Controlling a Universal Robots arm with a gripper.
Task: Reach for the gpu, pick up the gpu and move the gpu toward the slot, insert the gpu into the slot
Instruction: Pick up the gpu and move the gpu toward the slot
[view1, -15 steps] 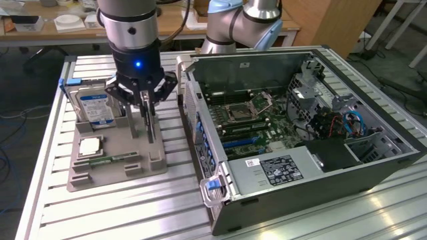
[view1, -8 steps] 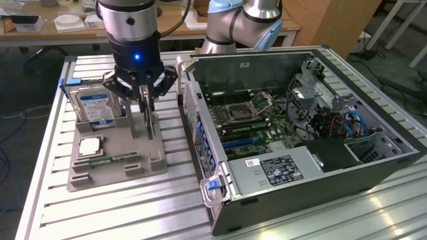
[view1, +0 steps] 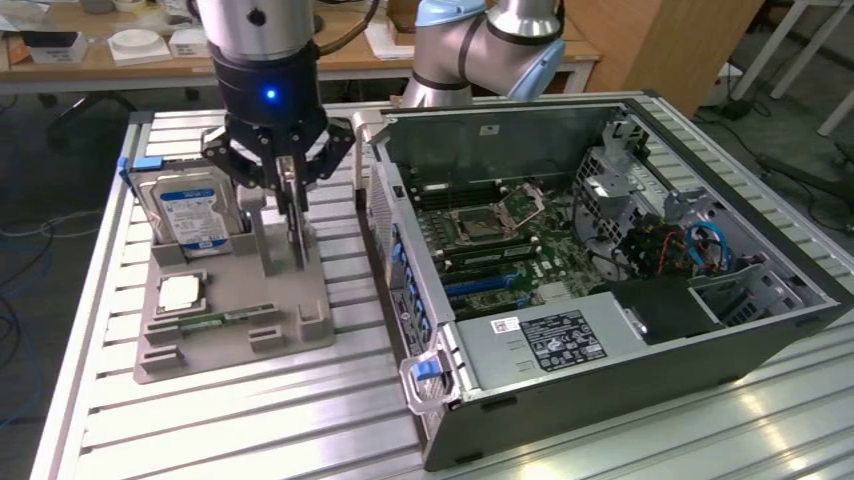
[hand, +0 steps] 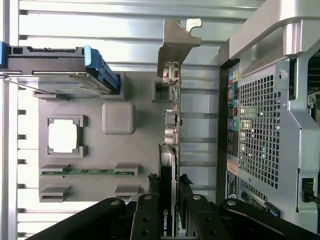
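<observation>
Nearest us, the gripper has its jaws set tight against both faces of the gpu, which hangs on edge above the grey holder, its silver bracket at the end away from the jaws. Crossing the exterior view from its left, we find the hard drive at nine o'clock of the card, the CPU chip and memory stick at seven, and the open computer case at three, just beside the holder, its ported rear wall standing between card and motherboard.
</observation>
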